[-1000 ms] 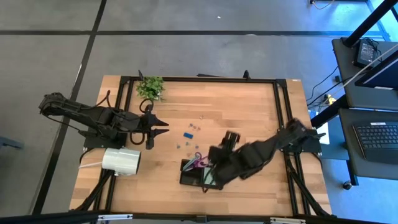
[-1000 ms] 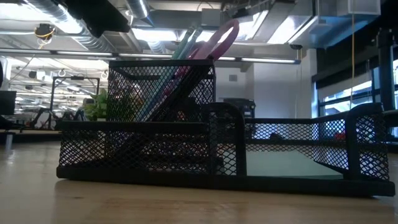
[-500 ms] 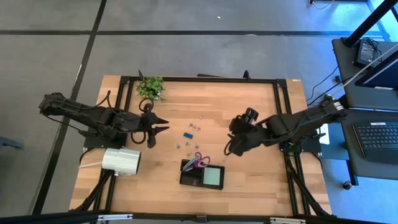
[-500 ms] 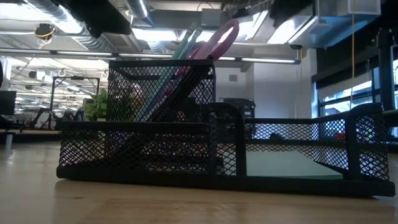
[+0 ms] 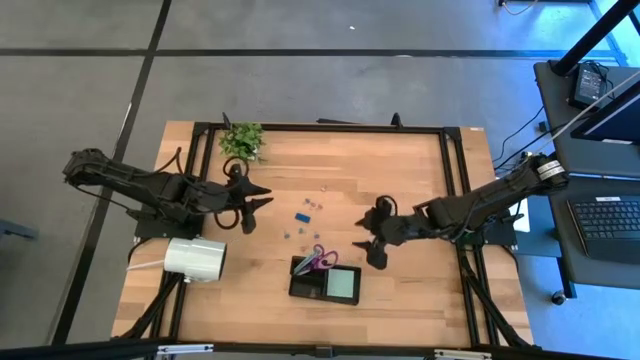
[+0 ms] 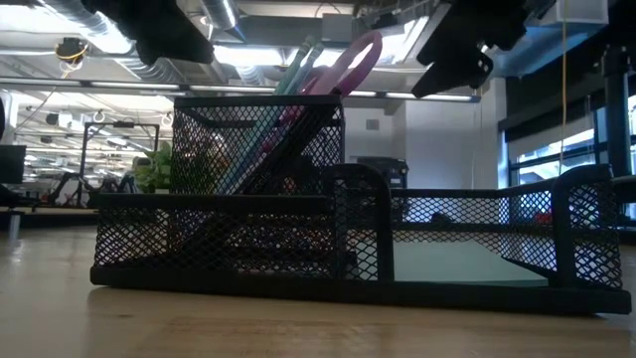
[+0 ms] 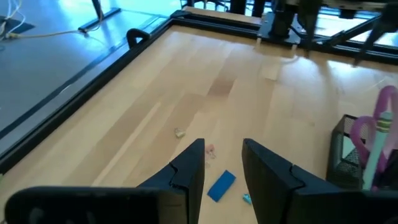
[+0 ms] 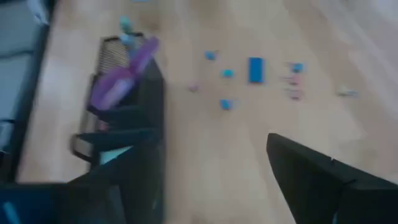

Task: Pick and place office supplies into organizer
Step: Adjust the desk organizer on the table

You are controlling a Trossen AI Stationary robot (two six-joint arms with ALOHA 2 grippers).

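Here the right tool (image 5: pixel 374 243) is hanging open and empty just beside the organizer (image 5: pixel 325 281), which is sitting near the desk's (image 5: pixel 400 170) front edge holding scissors (image 5: pixel 320 262) and sticky-note pad (image 5: pixel 345 285). The left tool (image 5: pixel 254 208) is waiting part-open toward the left edge, beside loose clips (image 5: pixel 303 215) mid-desk.

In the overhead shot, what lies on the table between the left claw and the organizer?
In the high view, the small blue clips lie scattered on bare wood between the left claw and the organizer. A flat blue block and a few pinkish bits sit there too.
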